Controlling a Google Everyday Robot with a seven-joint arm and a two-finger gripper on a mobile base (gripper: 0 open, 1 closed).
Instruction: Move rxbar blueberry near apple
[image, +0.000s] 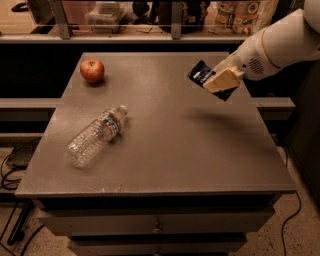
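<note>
The rxbar blueberry (202, 74) is a dark navy bar with white lettering. My gripper (220, 80) is shut on it and holds it in the air above the right side of the table, its shadow on the tabletop below. The red apple (92, 70) sits at the table's far left corner, well to the left of the bar. My white arm (272, 45) reaches in from the upper right.
A clear plastic water bottle (96, 135) lies on its side at the left of the grey table (165, 150). A shelf with bags and boxes (240, 15) runs behind the table. Cables lie on the floor at the lower left.
</note>
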